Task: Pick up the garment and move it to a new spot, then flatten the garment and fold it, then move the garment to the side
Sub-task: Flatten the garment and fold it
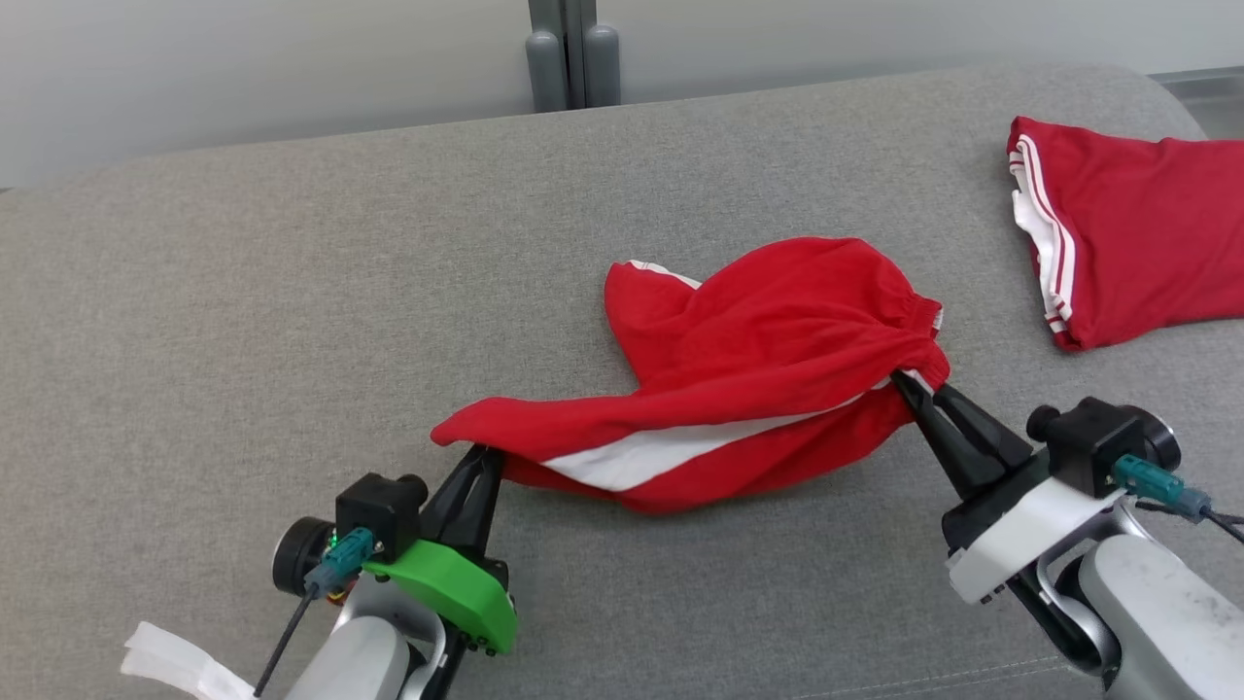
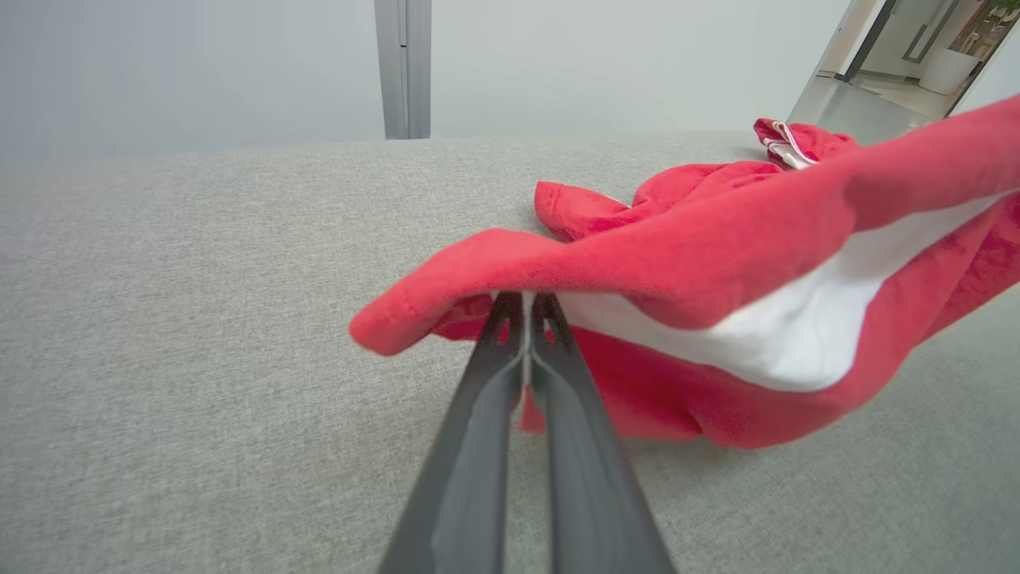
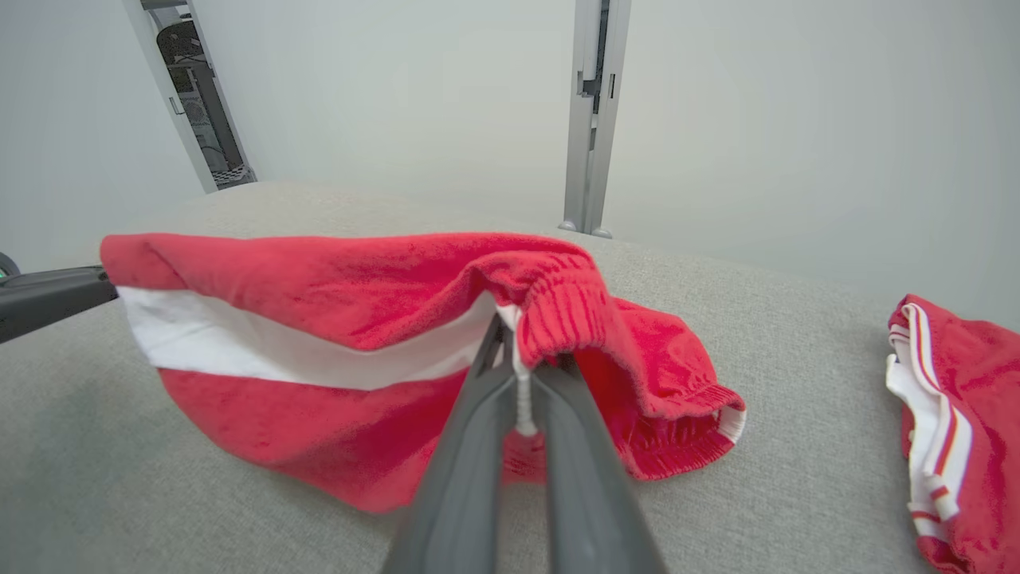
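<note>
Garment (image 1: 768,331) edges: left tool (image 1: 486,455), right tool (image 1: 906,387)

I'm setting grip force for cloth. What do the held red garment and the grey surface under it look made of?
Garment: soft knit cloth, maybe cotton terry. It is matte, with a fuzzy nap in the wrist views, and it drapes limply. Its band is ribbed and gathered, so probably elastic.
Surface: grey woven upholstery, matte, with a flecked weave. It is likely padded, though that is a guess.
</note>
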